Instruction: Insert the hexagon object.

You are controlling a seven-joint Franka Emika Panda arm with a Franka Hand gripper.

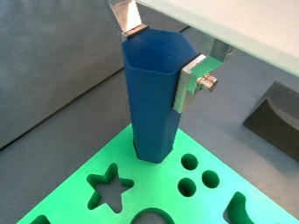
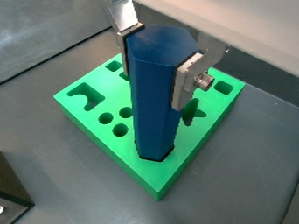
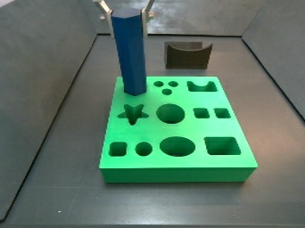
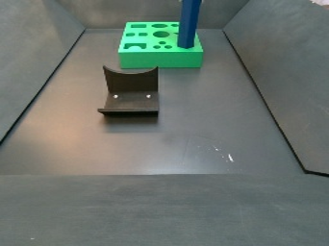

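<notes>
1. On the dark grey table [image 3: 48,134], I see a matte floor bounded by low grey walls on the sides and back in both side views.
2. Toward the left of a side view, the end effector [image 3: 125,11] hangs above the green board [image 3: 179,165], its silver fingers [image 1: 191,80] pinching the top of the hexagon object [image 3: 130,58].
3. The hexagon object stands upright, its lower end at the mouth of a hole at the board's rear corner; in both wrist views its foot sits level with the green surface [image 2: 152,171].
4. Beside it I can see a star-shaped hole [image 3: 134,113], with round and square cut-outs further right.
5. Beyond the board, well apart from it, the dark fixture [image 3: 186,55] stands on the table near the back wall.
6. The rest of the table shows only faint scuffs [image 4: 221,152].
</notes>
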